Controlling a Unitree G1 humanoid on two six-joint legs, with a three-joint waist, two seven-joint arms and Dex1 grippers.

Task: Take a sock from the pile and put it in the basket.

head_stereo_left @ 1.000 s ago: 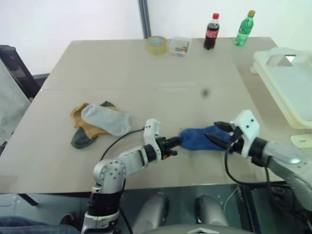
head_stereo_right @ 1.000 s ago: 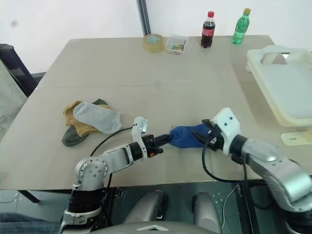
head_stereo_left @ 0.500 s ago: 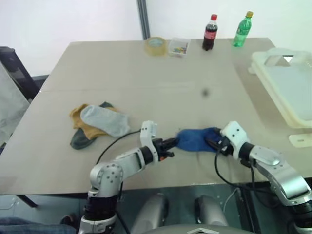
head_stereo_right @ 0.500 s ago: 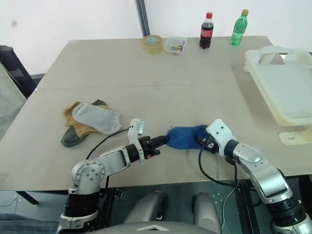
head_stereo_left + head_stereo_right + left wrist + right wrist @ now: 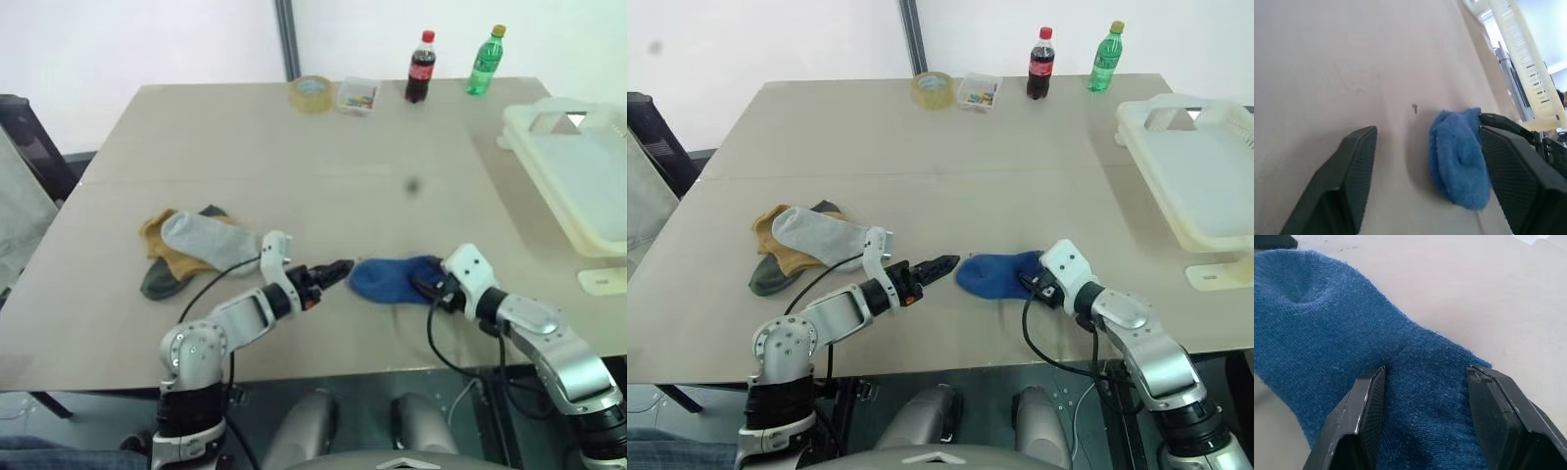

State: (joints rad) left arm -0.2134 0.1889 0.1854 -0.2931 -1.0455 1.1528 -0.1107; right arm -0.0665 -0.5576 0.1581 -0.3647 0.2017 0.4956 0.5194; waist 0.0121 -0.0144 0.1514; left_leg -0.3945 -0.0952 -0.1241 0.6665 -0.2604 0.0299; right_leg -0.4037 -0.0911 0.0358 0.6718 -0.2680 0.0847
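So the blue sock point(image 5: 390, 279) is lying flat on the bench point(image 5: 294, 147), off by itself to the right of the pile point(image 5: 191, 250) (grey, mustard and a dark one heaped together), and between the two arms. Its long axis runs roughly left-right across the bench, one end towards each arm.

The right gripper point(image 5: 436, 290) is right at the sock's right end. In its wrist view the jaws stand apart with the blue fabric lying between and under them, so it straddles the sock and isn't pinching it shut. The left gripper point(image 5: 335, 271) sits just off the sock's left end with a bit of bare bench between them; its wrist view shows the jaws spread wide and empty, with the sock off to one side rather than between them.

My read: the right arm is the nearer one and the better bet, since the cream slotted basket point(image 5: 578, 166) is over on the right edge, well apart from the sock. Closing on that end and carrying it rightwards looks like the move.

The surface is a plain beige top. At the far edge are a tape roll point(image 5: 313, 91), a small clear box point(image 5: 358, 95), a cola bottle point(image 5: 422, 67) and a green bottle point(image 5: 487, 61). White wall behind.
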